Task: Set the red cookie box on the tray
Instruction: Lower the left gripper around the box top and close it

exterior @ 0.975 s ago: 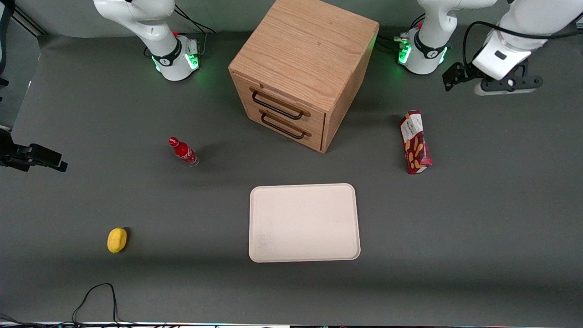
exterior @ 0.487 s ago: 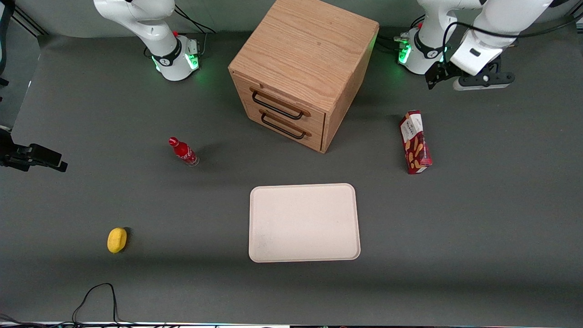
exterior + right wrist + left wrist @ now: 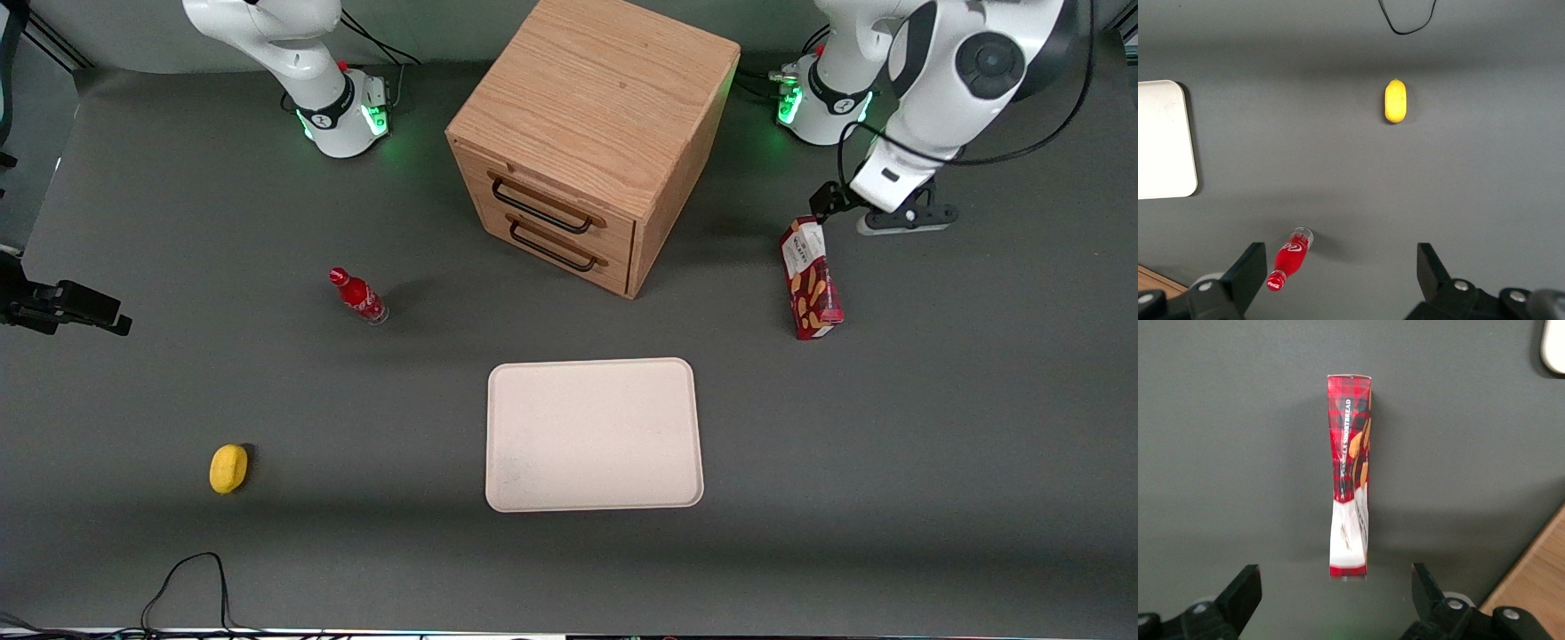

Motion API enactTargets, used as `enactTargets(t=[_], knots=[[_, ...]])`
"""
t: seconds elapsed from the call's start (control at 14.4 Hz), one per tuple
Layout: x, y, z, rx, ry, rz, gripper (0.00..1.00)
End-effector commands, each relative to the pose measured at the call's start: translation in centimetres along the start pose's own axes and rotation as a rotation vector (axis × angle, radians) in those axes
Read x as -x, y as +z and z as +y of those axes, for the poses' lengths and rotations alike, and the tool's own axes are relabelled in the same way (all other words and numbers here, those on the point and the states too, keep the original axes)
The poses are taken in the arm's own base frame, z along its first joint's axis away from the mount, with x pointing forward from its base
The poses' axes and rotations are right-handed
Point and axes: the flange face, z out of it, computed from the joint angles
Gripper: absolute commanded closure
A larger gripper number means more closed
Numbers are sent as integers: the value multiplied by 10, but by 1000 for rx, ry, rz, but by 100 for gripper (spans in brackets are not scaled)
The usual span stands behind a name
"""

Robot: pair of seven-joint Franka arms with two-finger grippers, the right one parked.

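The red cookie box (image 3: 811, 280) lies on the dark table beside the wooden cabinet, its white end turned away from the front camera. It lies lengthwise in the left wrist view (image 3: 1350, 473). The left arm's gripper (image 3: 880, 218) hovers just past that white end, a little farther from the front camera than the box. It is open (image 3: 1335, 600), its two black fingers (image 3: 1243, 593) spread wide with nothing between them. The cream-white tray (image 3: 594, 434) lies flat, nearer to the front camera than the box, and holds nothing. One tray corner (image 3: 1555, 347) shows in the left wrist view.
A wooden two-drawer cabinet (image 3: 587, 133) stands mid-table, its corner (image 3: 1538, 587) close to the gripper. A small red bottle (image 3: 358, 296) and a yellow object (image 3: 228, 468) lie toward the parked arm's end. A black cable (image 3: 187, 578) loops near the front edge.
The left arm has swung in from the working arm's end of the table and come down, nearer to the front camera, until its gripper hangs by the box's white end. The box has not moved.
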Motion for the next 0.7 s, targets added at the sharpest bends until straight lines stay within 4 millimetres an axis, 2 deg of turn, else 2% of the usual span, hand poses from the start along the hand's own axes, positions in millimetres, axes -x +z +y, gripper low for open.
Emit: enactTargets(t=[0.0,0.14,0.49,0.63], knots=[[-9,42,-1,14,-17,-2,0],[-9,66,-2,20,-20,24,0],[-21,107,-1,30,-25,42,0],[-23,114,-1,28,-19,43,0]])
